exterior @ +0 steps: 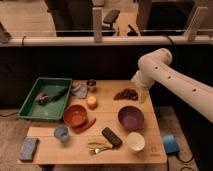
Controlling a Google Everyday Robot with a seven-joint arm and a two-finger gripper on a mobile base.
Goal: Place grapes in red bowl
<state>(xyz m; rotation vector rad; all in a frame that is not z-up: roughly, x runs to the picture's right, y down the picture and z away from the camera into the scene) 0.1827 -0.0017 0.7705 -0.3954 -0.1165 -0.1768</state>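
The grapes point(126, 94), a flat dark reddish-purple bunch, lie on the wooden table point(45, 134) near its back right edge. The red bowl point(75, 115), orange-red and deep, stands left of centre and looks empty. My white arm comes in from the right and bends down at the back right. My gripper point(143, 96) hangs just to the right of the grapes, high above the table and far from the red bowl.
A purple bowl point(131, 118) and a white bowl point(135, 141) stand front right. A green tray point(45, 97) is at the left. A red chili point(86, 125), a black remote point(111, 137), a blue cup point(61, 133), a blue sponge point(28, 148), an orange fruit point(92, 102) and a can point(91, 85) are spread about.
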